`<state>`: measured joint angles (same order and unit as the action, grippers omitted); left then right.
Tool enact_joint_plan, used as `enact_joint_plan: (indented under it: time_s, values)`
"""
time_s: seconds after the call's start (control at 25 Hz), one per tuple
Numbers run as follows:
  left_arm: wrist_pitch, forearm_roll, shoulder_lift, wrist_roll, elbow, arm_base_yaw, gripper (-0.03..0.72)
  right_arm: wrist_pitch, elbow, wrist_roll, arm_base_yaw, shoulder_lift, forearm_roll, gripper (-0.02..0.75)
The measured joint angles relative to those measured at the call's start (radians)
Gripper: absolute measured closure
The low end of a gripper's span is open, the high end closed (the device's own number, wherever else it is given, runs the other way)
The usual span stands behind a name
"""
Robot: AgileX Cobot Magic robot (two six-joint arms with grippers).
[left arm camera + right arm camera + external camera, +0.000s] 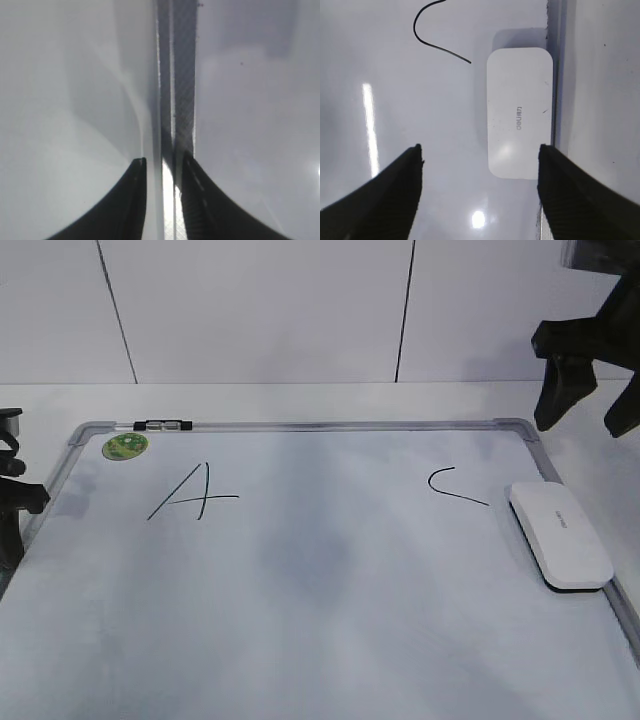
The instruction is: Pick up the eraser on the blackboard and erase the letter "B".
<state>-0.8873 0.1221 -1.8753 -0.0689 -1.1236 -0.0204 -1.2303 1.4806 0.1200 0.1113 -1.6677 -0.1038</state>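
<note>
The blackboard is a white board with a grey frame that fills the table. The white eraser lies flat on it at the right edge, just right of the "C". No letter "B" shows in any view; between the "A" and the "C" the board is bare with a faint grey smudge. My right gripper is open and empty, held above the board's far right corner. In the right wrist view the eraser lies ahead of the right gripper's jaws. My left gripper grips the board's left frame between its narrow jaws.
A small black-and-white marker lies on the far frame at the left, with a round green sticker just below it. A white panelled wall stands behind the table.
</note>
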Motion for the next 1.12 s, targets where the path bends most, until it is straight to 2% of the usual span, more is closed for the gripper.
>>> enact_joint_plan:
  time_s: [0.76, 0.92, 1.0, 1.12]
  values:
    - [-0.055, -0.024, 0.083, 0.000, 0.000, 0.000, 0.454, 0.000, 0.000, -0.001, 0.000, 0.000, -0.015, 0.169]
    - [-0.173, -0.071, 0.119, -0.002, 0.000, 0.000, 0.452, 0.000, 0.000, -0.001, 0.000, 0.021, -0.031, 0.169]
    - [-0.173, -0.071, 0.119, -0.002, 0.000, 0.000, 0.452, 0.000, 0.000, -0.002, 0.000, 0.051, -0.033, 0.169]
    - [-0.267, -0.075, 0.124, -0.002, 0.000, 0.000, 0.451, -0.001, 0.000, -0.005, 0.000, 0.095, -0.033, 0.169]
